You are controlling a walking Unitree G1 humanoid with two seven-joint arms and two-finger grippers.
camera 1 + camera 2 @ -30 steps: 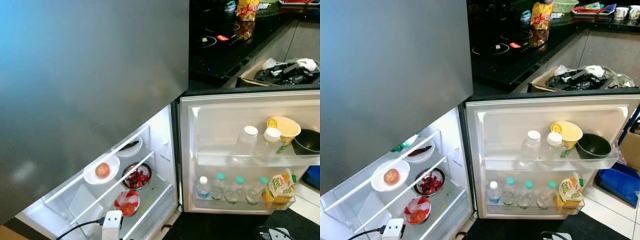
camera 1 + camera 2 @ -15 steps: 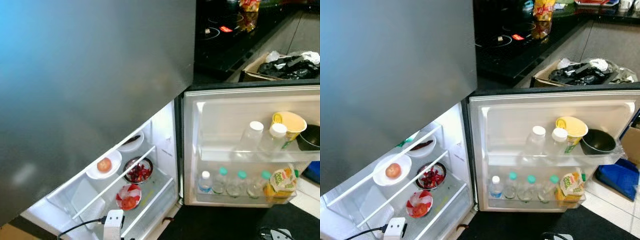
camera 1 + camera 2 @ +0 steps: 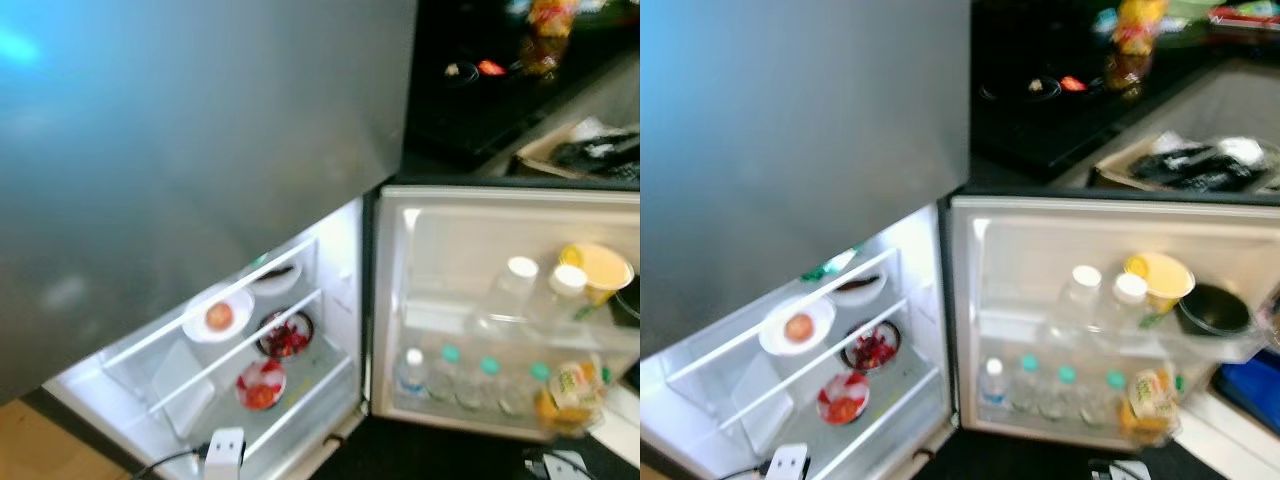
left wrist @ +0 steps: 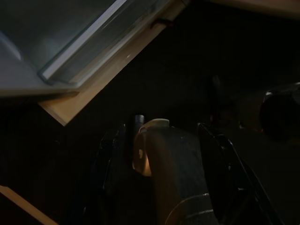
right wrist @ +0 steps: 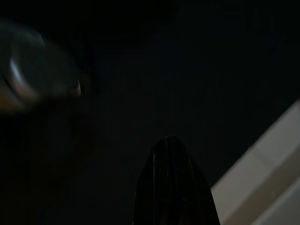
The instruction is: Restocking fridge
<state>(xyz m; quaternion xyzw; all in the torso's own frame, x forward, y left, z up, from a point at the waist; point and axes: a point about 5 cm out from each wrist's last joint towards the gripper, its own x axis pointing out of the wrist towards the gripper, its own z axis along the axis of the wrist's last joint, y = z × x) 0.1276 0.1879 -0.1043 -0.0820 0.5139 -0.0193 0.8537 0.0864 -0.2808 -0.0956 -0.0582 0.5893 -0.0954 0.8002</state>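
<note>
**A:** What lay closest to the robot?

**B:** The white block (image 3: pixel 224 447) on my own left arm, at six o'clock, just before the open fridge (image 3: pixel 300 330). Both arms hung low in the shade. The left tool (image 4: pixel 164 140) had its two black fingers standing well apart with a dark rounded shape between them; I could not tell whether it gripped that or merely hung over it. The right tool (image 5: pixel 172 154) showed as one dark point, so its fingers seemed closed together on nothing.

**A:** And in the fridge?

**B:** At about seven o'clock, a bowl of red pieces (image 3: pixel 261 384) on the lower shelf, a dark bowl (image 3: pixel 285 336) behind it, and a white plate with a tomato (image 3: pixel 219 317) above. At about four o'clock, the door rack (image 3: pixel 1080 425) held a row of small bottles (image 3: pixel 1024 385) and a yellow carton (image 3: pixel 1148 398). Above stood two clear bottles (image 3: pixel 1076 297), a yellow cup (image 3: pixel 1162 279) and a black bowl (image 3: pixel 1211 309).

**A:** How would that stock handle?

**B:** The bottles looked smooth and likely slippery, heavy if full; I would take one around the body below the cap. The carton seemed soft, so squeeze lightly on its flat sides. Plates and bowls looked breakable: take them by the rim, kept level.

**A:** Farther off?

**B:** A black kitchen counter (image 3: pixel 1040 120) at one o'clock, blurred.
</note>
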